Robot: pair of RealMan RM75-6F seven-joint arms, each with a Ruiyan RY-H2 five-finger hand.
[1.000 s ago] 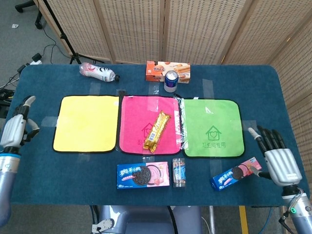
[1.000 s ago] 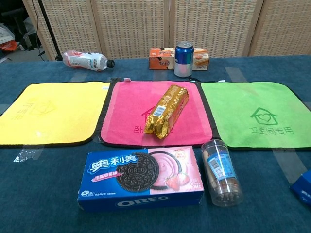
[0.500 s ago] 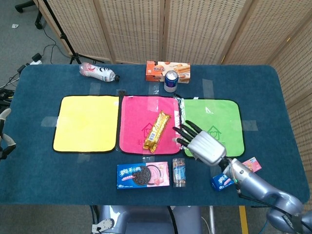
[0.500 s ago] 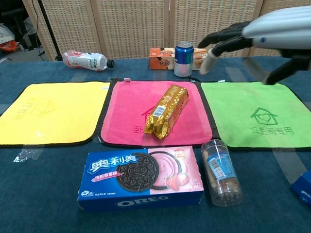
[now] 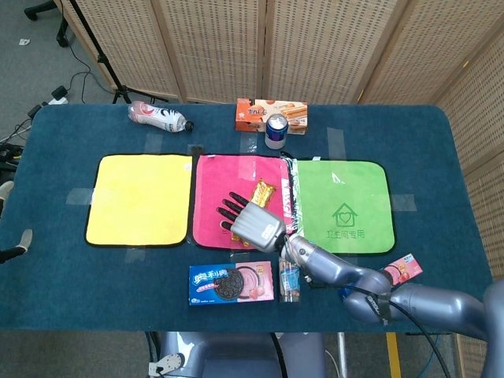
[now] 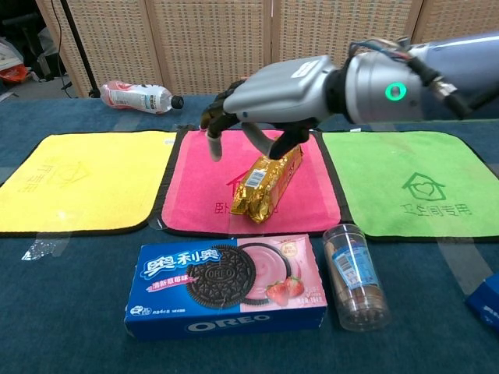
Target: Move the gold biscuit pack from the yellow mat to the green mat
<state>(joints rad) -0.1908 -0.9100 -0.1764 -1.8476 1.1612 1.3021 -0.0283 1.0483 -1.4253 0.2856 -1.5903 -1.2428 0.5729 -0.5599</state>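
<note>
The gold biscuit pack lies slantwise on the pink mat, between the yellow mat and the green mat. Both of those mats are bare. My right hand hovers over the pack with fingers spread, covering its middle in the head view and holding nothing. Its thumb reaches down close to the pack's far end. Only a sliver of my left hand shows at the left edge of the head view.
A blue Oreo box and a clear tube of biscuits lie in front of the mats. A small Oreo pack sits front right. Behind the mats stand a blue can, an orange box and a lying bottle.
My right hand swept from the table's right side leftward across the green mat to above the gold pack. The left hand slid out towards the left edge. The pack has not moved.
</note>
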